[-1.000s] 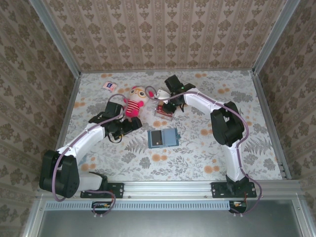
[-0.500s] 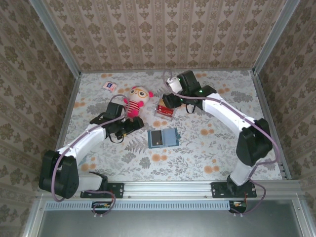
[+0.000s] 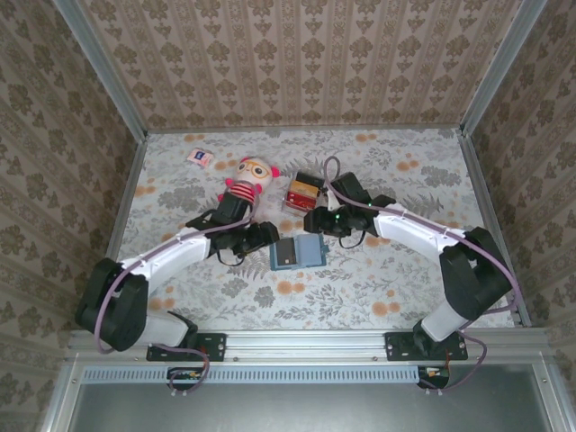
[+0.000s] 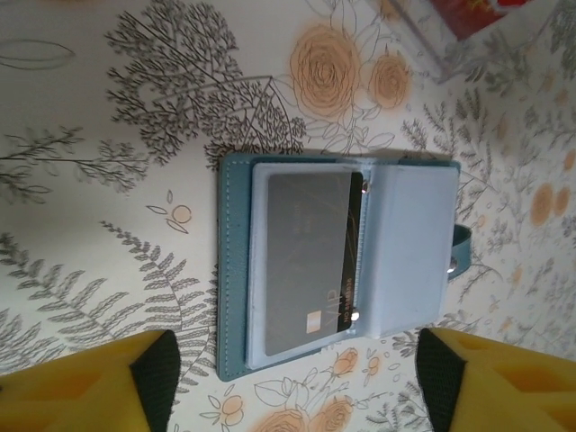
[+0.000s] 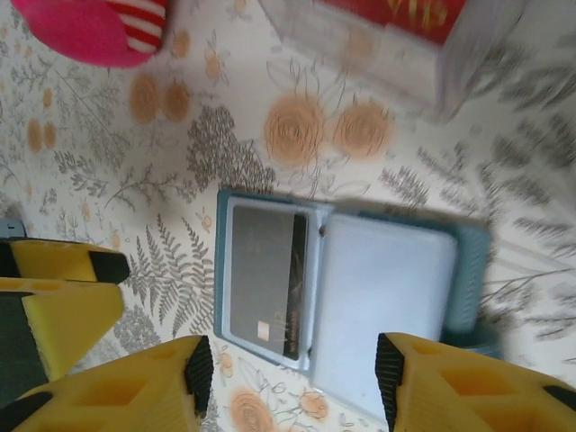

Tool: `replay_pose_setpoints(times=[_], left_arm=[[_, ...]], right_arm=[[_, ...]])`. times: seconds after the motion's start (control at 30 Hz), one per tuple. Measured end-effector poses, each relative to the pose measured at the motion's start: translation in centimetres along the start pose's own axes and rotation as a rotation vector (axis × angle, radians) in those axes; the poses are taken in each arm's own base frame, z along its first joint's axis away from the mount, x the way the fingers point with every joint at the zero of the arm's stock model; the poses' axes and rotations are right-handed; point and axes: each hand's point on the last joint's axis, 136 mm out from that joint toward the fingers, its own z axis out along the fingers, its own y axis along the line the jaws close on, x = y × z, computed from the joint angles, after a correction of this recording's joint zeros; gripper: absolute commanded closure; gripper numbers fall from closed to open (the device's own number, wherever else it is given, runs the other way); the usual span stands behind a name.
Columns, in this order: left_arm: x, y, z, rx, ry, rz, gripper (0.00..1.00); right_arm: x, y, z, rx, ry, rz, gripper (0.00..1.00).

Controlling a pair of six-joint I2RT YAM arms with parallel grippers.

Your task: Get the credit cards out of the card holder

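Card holder open flat, dark card inside, both jaws spread wide near it, plush doll and red pile beyond.

no text can be read. the dark card in the card holder bears faint print along one edge, too small to read; the gold letters on the red card are blurred.

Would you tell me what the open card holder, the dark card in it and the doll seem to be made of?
Card holder: seemingly soft teal leather or imitation, matte, with a stitched edge; its pale blue pockets look smooth, perhaps vinyl. Dark card: probably stiff plastic, grey with slight sheen and a small gold chip. Doll: plush fabric, judging by its soft, rounded outline.
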Motion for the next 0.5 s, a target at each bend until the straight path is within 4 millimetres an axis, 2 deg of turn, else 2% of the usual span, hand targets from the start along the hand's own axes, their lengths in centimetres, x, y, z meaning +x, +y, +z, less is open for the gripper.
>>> replay_pose_setpoints(times=[0.23,0.5], left_arm=[[1.2,0.5,2.2,-0.045,0.051,-0.013,0.57],[1.0,1.1,3.6,-0.076,0.062,-0.034,0.74]], right_arm=[[2.4,0.7,4.1,-0.03,0.076,0.07,0.61],[3.6,0.3,6.4,-0.018,0.118,0.113,0.73]])
